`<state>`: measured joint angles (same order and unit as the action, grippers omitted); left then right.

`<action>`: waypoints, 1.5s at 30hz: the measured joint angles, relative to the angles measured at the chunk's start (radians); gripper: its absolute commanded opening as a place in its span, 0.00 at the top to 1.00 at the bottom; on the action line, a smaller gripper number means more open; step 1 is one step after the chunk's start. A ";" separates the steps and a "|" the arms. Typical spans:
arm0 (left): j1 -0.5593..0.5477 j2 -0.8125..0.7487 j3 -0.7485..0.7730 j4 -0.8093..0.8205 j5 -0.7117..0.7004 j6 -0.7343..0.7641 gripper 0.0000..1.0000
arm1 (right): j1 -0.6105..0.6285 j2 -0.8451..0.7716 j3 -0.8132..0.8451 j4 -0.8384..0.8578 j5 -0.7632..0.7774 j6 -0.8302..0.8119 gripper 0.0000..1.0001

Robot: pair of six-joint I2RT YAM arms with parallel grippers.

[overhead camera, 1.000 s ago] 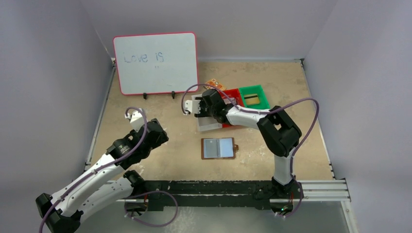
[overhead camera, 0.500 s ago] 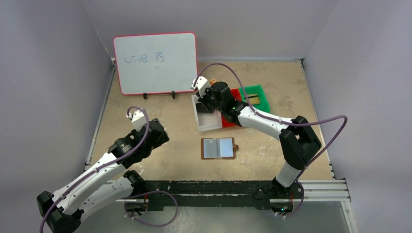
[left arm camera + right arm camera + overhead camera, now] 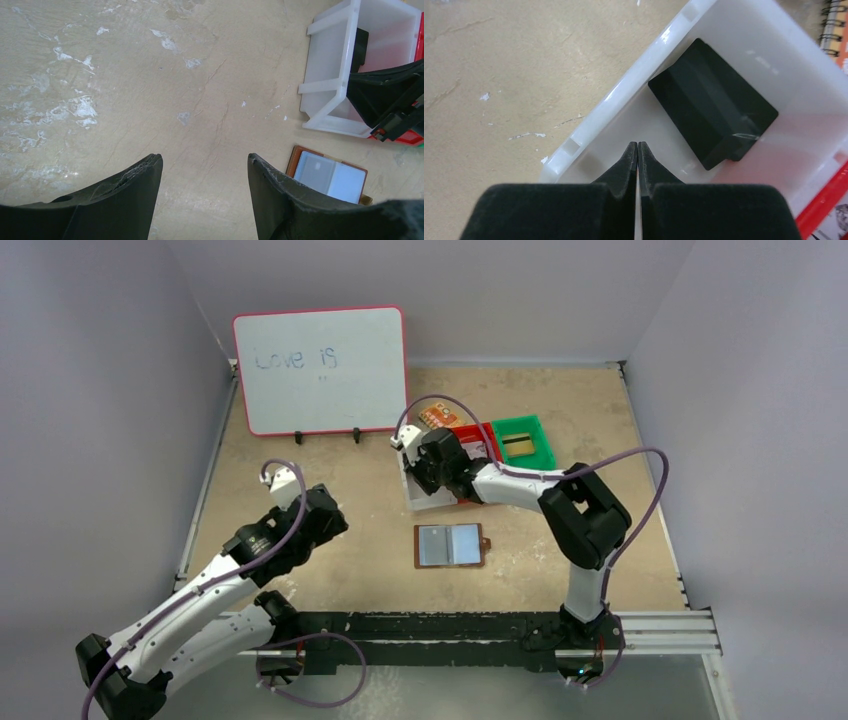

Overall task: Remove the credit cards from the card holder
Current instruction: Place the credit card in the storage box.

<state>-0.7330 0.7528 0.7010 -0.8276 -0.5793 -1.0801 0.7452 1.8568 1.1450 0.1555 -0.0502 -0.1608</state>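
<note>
The card holder (image 3: 450, 545) lies open and flat on the table, a brown wallet with pale pockets facing up; it also shows in the left wrist view as the card holder (image 3: 330, 175). Black credit cards (image 3: 713, 117) lie stacked in a white bin (image 3: 589, 125). My right gripper (image 3: 637, 145) hangs shut over that bin's floor beside the black cards, with nothing seen between its fingers. From above, the right gripper (image 3: 432, 475) sits over the white bin (image 3: 430, 498). My left gripper (image 3: 205, 160) is open over bare table, left of the card holder, and shows from above as the left gripper (image 3: 325, 520).
A red bin (image 3: 478, 435) and a green bin (image 3: 525, 440) holding a gold card (image 3: 517, 446) stand to the right of the white bin. An orange spiral-bound notebook lies behind them. A whiteboard (image 3: 320, 370) stands at the back left. Grey walls enclose the table.
My right gripper went from open to shut. Its arm swung toward the back of the white bin and came forward over it again. The left arm and card holder stayed put.
</note>
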 measured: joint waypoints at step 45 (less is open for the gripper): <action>0.000 0.014 0.000 0.000 0.001 0.000 0.38 | 0.003 0.130 0.094 0.018 0.284 0.057 0.84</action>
<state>-0.7330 0.7666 0.7010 -0.8272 -0.5785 -1.0801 0.7486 1.9865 1.2392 0.1730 0.2340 -0.1040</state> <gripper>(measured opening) 0.624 0.081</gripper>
